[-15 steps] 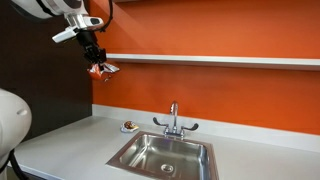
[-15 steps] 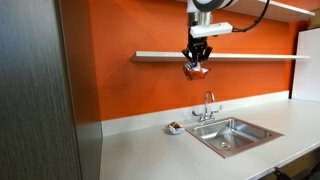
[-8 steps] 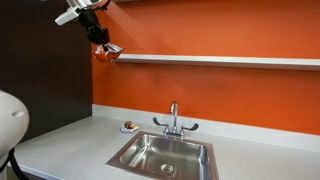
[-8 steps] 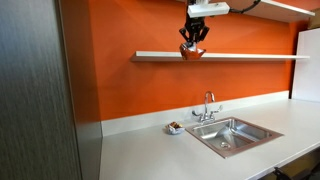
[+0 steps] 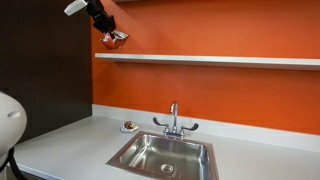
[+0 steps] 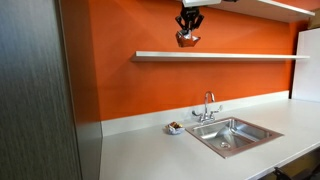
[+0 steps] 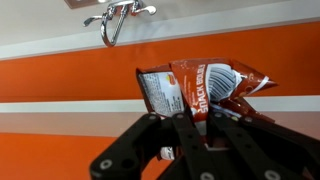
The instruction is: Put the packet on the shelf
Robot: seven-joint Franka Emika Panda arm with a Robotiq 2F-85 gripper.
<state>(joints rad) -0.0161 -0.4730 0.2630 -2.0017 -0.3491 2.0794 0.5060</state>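
Packet (image 7: 200, 85) pinched, up above the shelf (image 5: 220, 59).
We see the gripper (image 7: 195, 122) clenched on the packet's edge; in both exterior views it hangs higher than the board, near its end, touching nothing else.

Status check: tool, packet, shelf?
Tool shut on packet. Packet held above shelf level, not yet set down. Nothing visible in the way.
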